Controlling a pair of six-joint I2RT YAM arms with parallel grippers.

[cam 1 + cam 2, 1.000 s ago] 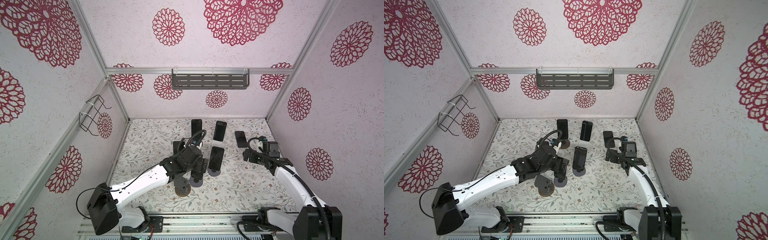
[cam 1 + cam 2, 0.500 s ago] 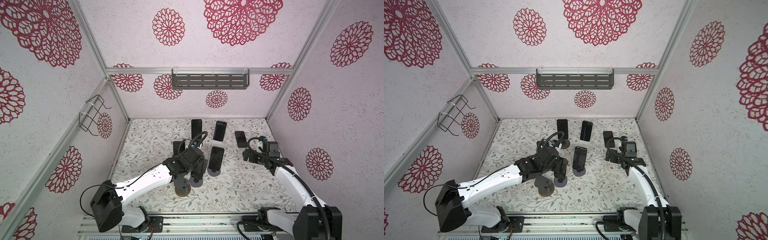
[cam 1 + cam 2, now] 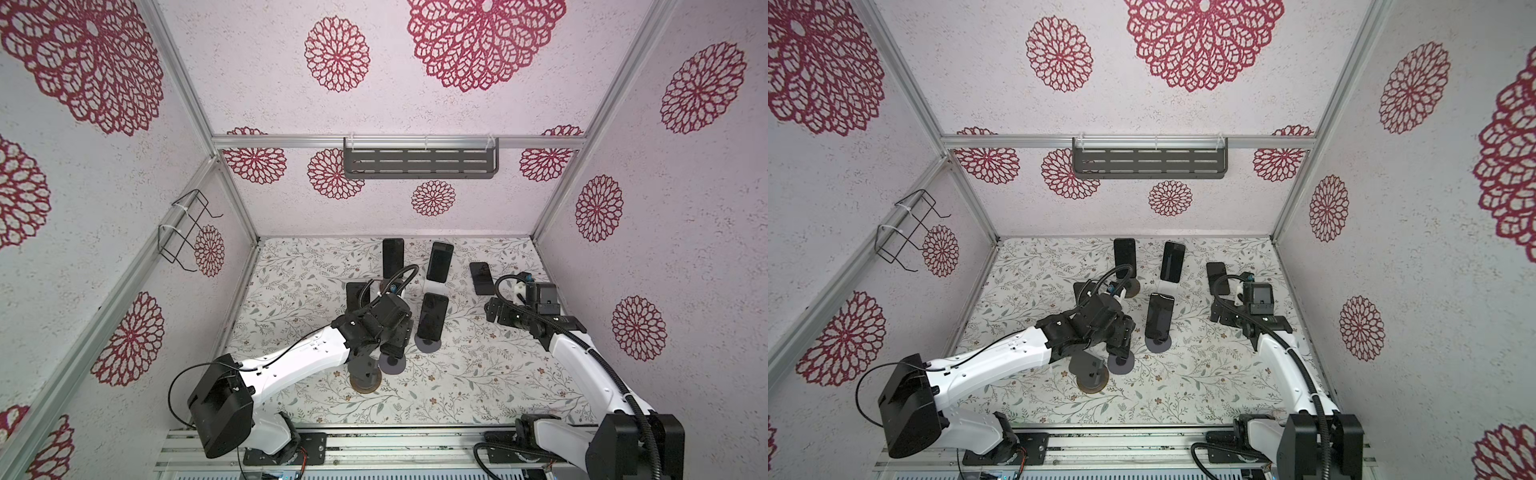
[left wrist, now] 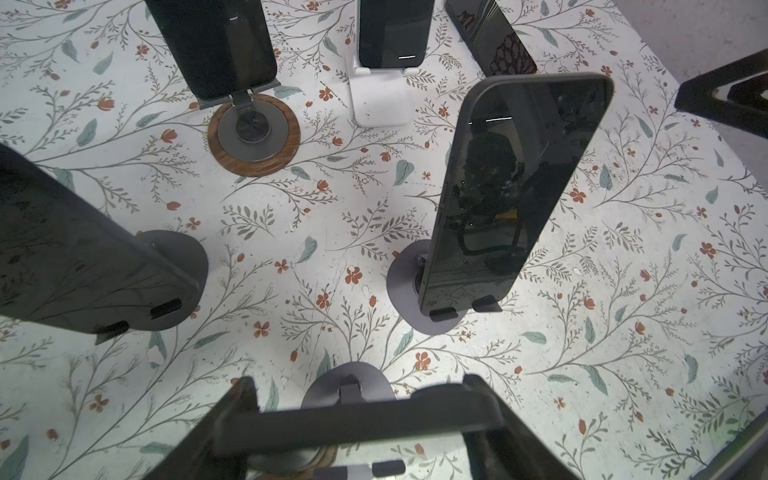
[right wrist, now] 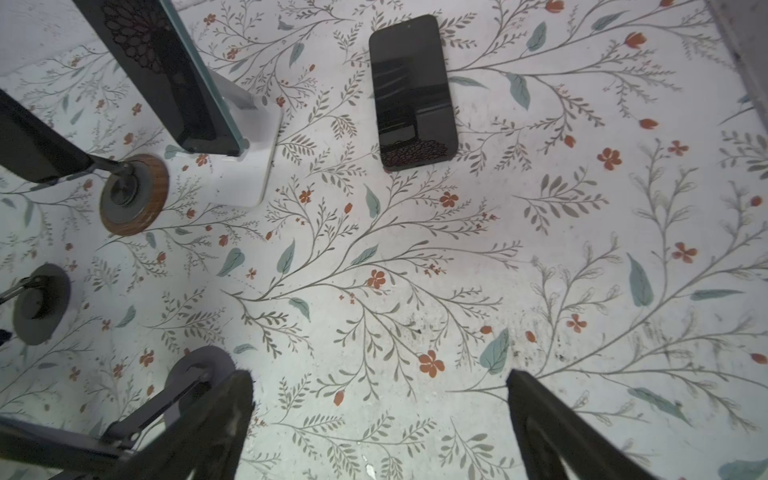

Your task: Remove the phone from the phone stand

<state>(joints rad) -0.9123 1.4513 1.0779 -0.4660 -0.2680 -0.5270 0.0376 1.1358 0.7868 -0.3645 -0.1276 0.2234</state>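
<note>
We are seeing other dark phones on stands crowding round, a neighbouring phone (image 4: 511, 187) just beside, and a flat phone (image 5: 411, 91) lying near the surface's right edge. The phone (image 4: 361, 419), dark and slim, is leaning on its grey stand (image 4: 328, 390) mid-surface. The left tool (image 4: 361, 380) is straddling its top edge, though we cannot tell whether it is gripping. The right tool (image 5: 380, 374) is hanging wide open, empty

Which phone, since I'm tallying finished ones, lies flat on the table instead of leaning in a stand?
The rightmost phone, nearest the right gripper, lies flat on the table; the others lean upright in stands.
</note>
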